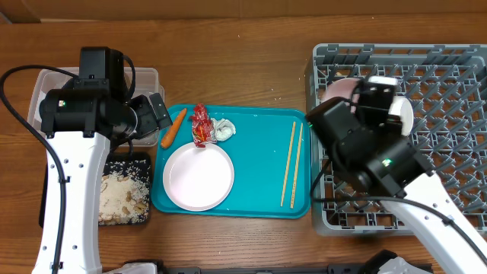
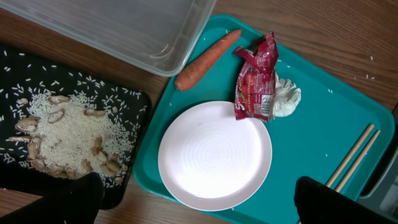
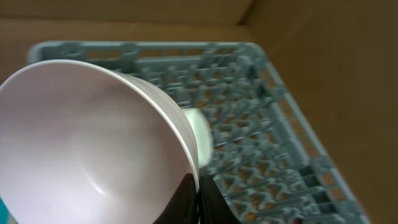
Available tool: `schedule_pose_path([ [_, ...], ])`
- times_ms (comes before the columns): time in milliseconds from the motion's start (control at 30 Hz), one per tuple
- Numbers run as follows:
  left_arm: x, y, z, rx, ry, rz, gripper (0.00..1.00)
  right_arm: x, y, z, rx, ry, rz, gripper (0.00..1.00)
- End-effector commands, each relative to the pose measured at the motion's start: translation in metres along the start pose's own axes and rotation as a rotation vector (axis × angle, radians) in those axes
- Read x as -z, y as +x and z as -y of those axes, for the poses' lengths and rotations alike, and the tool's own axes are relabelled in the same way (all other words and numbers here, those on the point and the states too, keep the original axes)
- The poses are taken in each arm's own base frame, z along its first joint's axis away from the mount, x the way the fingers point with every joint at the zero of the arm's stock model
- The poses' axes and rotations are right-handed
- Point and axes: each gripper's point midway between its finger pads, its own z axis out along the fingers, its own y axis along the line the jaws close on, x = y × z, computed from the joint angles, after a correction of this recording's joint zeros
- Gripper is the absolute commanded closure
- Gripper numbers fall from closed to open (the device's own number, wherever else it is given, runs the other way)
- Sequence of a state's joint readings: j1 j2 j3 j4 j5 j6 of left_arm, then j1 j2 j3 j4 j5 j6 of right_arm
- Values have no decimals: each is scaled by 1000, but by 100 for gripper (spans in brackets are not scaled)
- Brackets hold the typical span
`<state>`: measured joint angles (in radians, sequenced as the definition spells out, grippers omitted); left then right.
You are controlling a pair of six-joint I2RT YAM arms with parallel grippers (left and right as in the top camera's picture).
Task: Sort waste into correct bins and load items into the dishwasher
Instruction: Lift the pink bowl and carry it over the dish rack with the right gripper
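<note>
The large square grey plastic dish rack (image 1: 456, 91) fills the table's right edge. A big teal tray (image 1: 262, 152) lies mid-table. At the left edge are a clear rectangular plastic tub (image 1: 144, 80) and, nearer the front-left corner, a shallow black rice-strewn tray (image 1: 146, 164).

The teal tray holds:
- a flat round white plate (image 1: 199, 176) at its front-left corner
- thin wooden chopsticks (image 1: 291, 164) by its right edge
- a small orange carrot (image 1: 173, 127), a crumpled red wrapper (image 1: 201, 125) and a white tissue ball (image 1: 225, 129) along its back edge

The right gripper (image 3: 198, 196) pinches the rim of a small round white bowl (image 3: 93, 143) over the rack's back-left corner. A second bowl (image 3: 200, 127) sits in the rack to the right of it. The left gripper (image 2: 196, 190) hangs spread and empty near the tray's back-left corner.
</note>
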<state>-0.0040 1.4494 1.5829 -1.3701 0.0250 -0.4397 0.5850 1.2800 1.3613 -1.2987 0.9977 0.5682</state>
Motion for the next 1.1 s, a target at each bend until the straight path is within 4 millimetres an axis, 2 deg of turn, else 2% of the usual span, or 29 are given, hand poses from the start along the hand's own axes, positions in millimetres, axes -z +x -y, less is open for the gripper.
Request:
schedule_pose_path([
  [0, 1, -2, -2, 13, -8, 7, 0, -5, -20, 43, -68, 159, 63, 96],
  [133, 1, -2, -2, 13, -9, 7, 0, -17, -16, 65, -97, 234, 21, 96],
  [233, 1, -2, -2, 13, -8, 7, 0, -21, -14, 72, -113, 251, 6, 96],
  [833, 1, -2, -2, 13, -8, 7, 0, -23, -16, 72, -129, 256, 11, 96],
  [1067, 1, -2, -2, 13, -8, 7, 0, -38, -12, 76, -97, 326, -22, 96],
])
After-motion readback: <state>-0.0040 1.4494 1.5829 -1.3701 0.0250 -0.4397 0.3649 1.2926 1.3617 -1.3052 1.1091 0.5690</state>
